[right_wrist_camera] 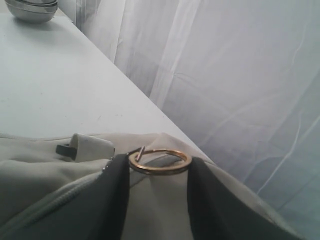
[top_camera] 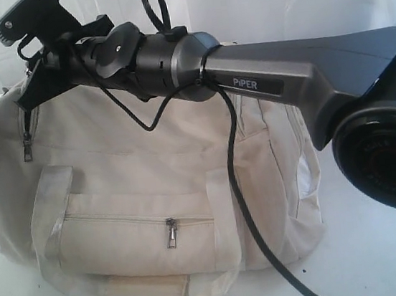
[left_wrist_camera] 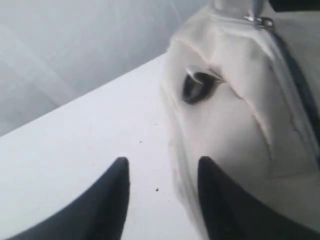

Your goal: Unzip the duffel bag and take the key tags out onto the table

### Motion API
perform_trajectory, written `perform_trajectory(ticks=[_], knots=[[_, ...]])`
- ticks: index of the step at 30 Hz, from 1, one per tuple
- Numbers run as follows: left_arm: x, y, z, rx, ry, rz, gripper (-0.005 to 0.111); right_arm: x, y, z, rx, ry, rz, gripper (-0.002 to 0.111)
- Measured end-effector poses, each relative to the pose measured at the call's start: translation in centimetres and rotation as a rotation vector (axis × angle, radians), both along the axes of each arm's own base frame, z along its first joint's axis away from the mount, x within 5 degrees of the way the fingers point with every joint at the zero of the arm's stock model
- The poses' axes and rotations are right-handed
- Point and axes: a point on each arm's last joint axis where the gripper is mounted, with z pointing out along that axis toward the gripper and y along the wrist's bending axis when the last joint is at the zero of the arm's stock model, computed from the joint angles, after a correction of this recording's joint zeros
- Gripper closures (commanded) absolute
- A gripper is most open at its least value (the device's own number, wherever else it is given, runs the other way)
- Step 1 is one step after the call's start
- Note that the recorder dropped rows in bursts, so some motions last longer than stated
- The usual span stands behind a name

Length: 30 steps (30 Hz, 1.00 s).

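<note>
Duffel bag point(top_camera: 149, 161) lies on the table point(top_camera: 385, 255), visible zips closed; key tags not in view. At its top the right gripper point(right_wrist_camera: 156, 165) is clamped on a metal ring point(right_wrist_camera: 160, 170). The left gripper point(left_wrist_camera: 162, 161), jaws apart and empty, hangs beside the bag end. Unzipping and removal remain.

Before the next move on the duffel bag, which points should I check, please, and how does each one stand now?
1. Right gripper on the metal ring: ok, the ring sits between its fingers.
2. Left gripper free: ok, open, holding nothing.
3. Duffel bag unzipped on top: cannot tell, the right arm hides it.
4. Key tags in sight: not ok, none visible.
5. Bare table beside the bag: ok.
</note>
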Motion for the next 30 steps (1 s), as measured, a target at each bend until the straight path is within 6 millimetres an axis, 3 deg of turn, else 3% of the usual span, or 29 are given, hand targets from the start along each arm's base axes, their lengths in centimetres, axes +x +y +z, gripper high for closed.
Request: perform_trajectory(ticks=[6, 15, 23, 27, 30], knots=[[-1.0, 0.3, 0.8, -0.171, 0.034, 0.120, 0.038, 0.0, 0.0, 0.0, 0.000, 0.000, 0.000, 0.103], [-1.5, 0.1, -0.7, -0.241, 0.096, 0.151, 0.038, 0.1, 0.0, 0.0, 0.000, 0.000, -0.001, 0.103], [-0.3, -0.1, -3.1, -0.300, 0.205, 0.138, 0.038, 0.2, -0.1, 0.0, 0.000, 0.000, -0.004, 0.103], [0.2, -0.1, -4.3, -0.307, 0.250, 0.134, 0.051, 0.2, -0.2, 0.0, -0.002, 0.003, -0.002, 0.103], [0.3, -0.3, -4.7, -0.321, 0.272, 0.118, 0.076, 0.2, -0.2, -0.1, -0.004, 0.005, 0.002, 0.103]])
